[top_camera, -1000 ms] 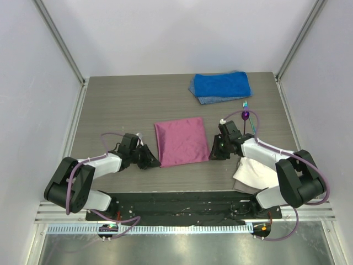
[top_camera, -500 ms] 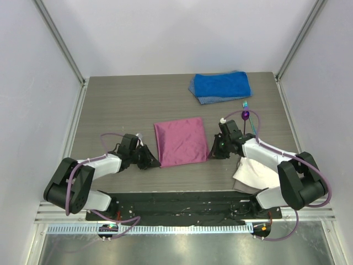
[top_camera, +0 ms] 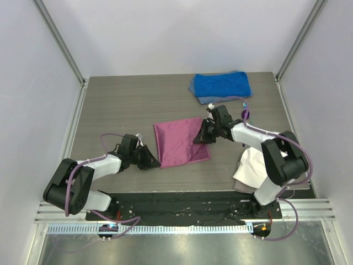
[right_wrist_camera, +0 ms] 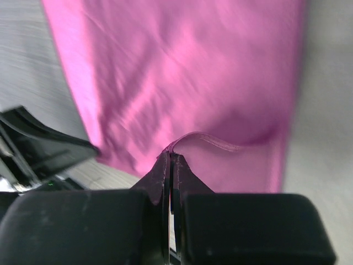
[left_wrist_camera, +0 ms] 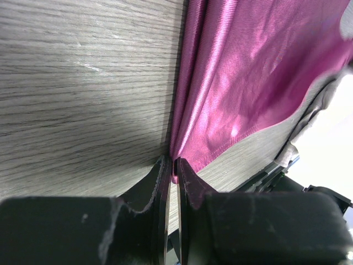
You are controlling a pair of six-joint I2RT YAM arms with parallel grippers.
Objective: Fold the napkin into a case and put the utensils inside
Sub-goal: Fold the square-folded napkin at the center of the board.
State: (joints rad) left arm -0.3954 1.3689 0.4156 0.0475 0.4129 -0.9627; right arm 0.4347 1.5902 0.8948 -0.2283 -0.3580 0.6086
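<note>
The magenta napkin (top_camera: pixel 177 144) lies in the middle of the table, its right side lifted and partly folded over. My left gripper (top_camera: pixel 156 163) is shut on the napkin's near-left corner; in the left wrist view the jaws (left_wrist_camera: pixel 175 167) pinch that corner of the napkin (left_wrist_camera: pixel 248 66). My right gripper (top_camera: pixel 200 138) is shut on the napkin's right edge and holds it above the cloth. In the right wrist view the pinched hem rises from the jaws (right_wrist_camera: pixel 171 157) over the napkin (right_wrist_camera: pixel 182 72). Of the utensils, the spoon's purple bowl (top_camera: pixel 245 115) shows behind the right arm; the fork is mostly hidden.
A folded blue towel (top_camera: pixel 220 85) lies at the far right of the table. A white cloth (top_camera: pixel 255 168) sits near the right arm's base. Grey walls close in on both sides.
The right gripper has shut on the napkin's near-right corner and carried it up and toward the far left, lifting that side. The left gripper has stayed in place.
</note>
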